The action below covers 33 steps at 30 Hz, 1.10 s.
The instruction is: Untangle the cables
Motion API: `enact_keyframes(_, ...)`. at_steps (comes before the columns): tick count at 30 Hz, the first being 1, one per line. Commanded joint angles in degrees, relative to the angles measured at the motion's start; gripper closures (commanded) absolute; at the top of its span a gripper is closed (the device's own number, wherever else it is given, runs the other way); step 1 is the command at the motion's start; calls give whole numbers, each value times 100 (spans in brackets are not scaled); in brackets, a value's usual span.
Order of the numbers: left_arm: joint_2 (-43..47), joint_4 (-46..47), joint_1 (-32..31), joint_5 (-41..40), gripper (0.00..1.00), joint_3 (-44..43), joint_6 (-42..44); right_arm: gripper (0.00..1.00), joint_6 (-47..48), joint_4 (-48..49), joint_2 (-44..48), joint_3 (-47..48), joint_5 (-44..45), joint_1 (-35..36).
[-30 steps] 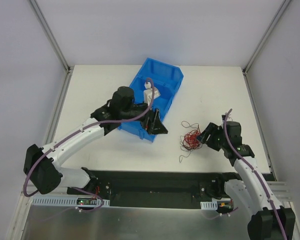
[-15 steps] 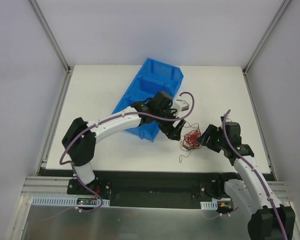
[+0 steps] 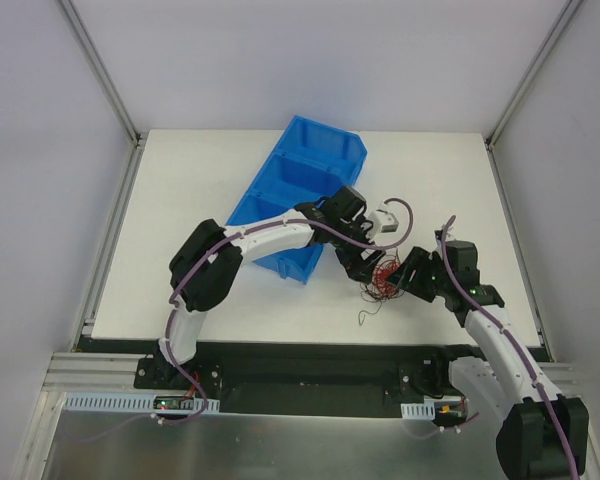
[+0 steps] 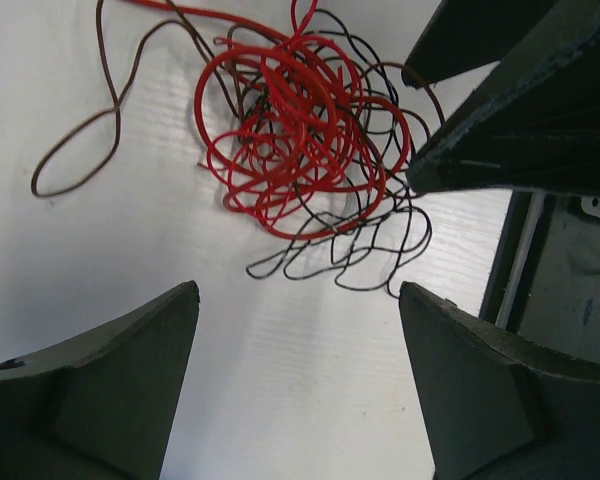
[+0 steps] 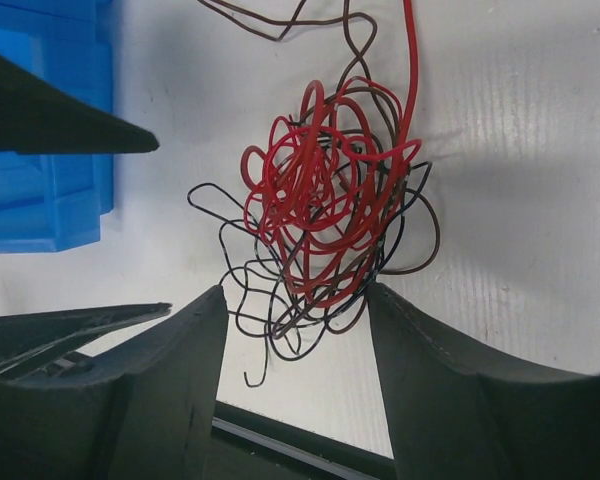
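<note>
The cables (image 3: 382,277) lie as a small tangle of red, black and brown wire on the white table, between the two grippers. My left gripper (image 3: 363,264) is at the tangle's left side. In the left wrist view it (image 4: 298,295) stands open over bare table, just short of the cables (image 4: 305,150). My right gripper (image 3: 410,276) is at the tangle's right side. In the right wrist view its jaws (image 5: 295,300) are apart, and the lower loops of the cables (image 5: 325,200) reach in between the tips without being pinched.
A blue bin (image 3: 300,195) with compartments lies tilted just left of the left gripper, its corner showing in the right wrist view (image 5: 40,150). A loose brown strand (image 4: 80,150) loops out from the tangle. The table's near edge (image 5: 280,435) is close behind the right gripper.
The left arm has swung right from the blue bin to the tangle, still open. The right gripper has edged left, closer to the cables.
</note>
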State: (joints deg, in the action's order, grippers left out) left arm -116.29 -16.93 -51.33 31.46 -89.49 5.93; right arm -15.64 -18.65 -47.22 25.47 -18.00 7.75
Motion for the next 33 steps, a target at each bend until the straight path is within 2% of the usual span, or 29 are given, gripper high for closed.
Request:
enact_keyframes(1,-358,137,-8,421,21,-455,619,40,-150,169,125,142,-186,7)
enact_keyframes(5,-535,155,0,729,29,-446,514,40,-229,178,196,230,-353,7)
enact_keyframes(9,-597,207,-17,546,44,-446,391,40,-282,195,91,239,-222,16)
enact_keyframes(13,-465,330,-140,107,64,-315,277,40,-431,353,-243,142,-90,51)
enact_keyframes(16,-298,374,-289,-254,89,-227,198,39,-431,389,-629,159,68,191)
enact_keyframes(18,-158,383,-377,-421,99,-139,163,39,-457,450,-849,168,182,288)
enact_keyframes(23,501,550,-553,-825,100,274,-241,41,-686,758,-1184,45,507,517)
enact_keyframes(27,1229,594,-606,-1247,100,546,-819,48,-835,837,-1027,-68,946,614)
enact_keyframes(33,2013,533,-606,-1257,100,670,-1682,60,-879,986,-657,-253,1368,631)
